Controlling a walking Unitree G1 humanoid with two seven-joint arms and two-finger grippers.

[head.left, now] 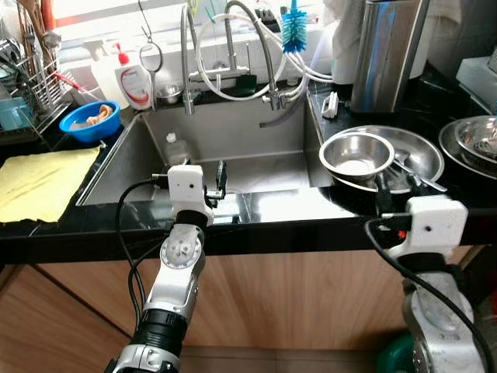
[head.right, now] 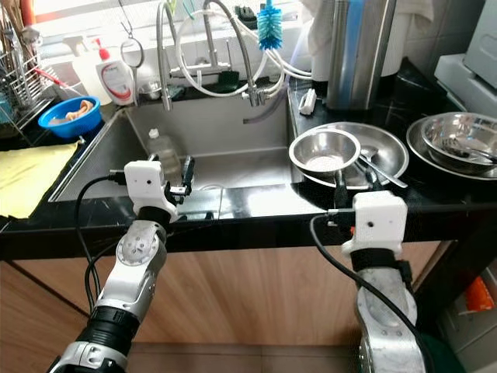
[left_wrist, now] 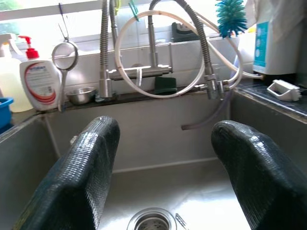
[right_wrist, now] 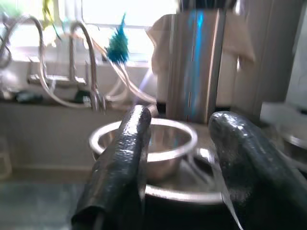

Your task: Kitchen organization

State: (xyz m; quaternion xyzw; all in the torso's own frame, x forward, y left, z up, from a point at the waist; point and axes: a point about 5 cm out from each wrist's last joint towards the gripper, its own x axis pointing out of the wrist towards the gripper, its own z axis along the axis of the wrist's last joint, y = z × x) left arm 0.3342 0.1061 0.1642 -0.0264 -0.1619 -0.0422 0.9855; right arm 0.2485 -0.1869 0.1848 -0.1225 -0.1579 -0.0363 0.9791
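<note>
The small steel bowl [head.left: 356, 156] is nested in a wider pan [head.left: 419, 151] on the counter right of the sink [head.left: 233, 155], just ahead of the right gripper [right_wrist: 180, 158], whose fingers are spread apart. The left gripper [left_wrist: 165, 177] is held over the sink, also spread (nothing pinched). The bowl is probably light, stiff and slippery, so the rim is best pinched.
</note>
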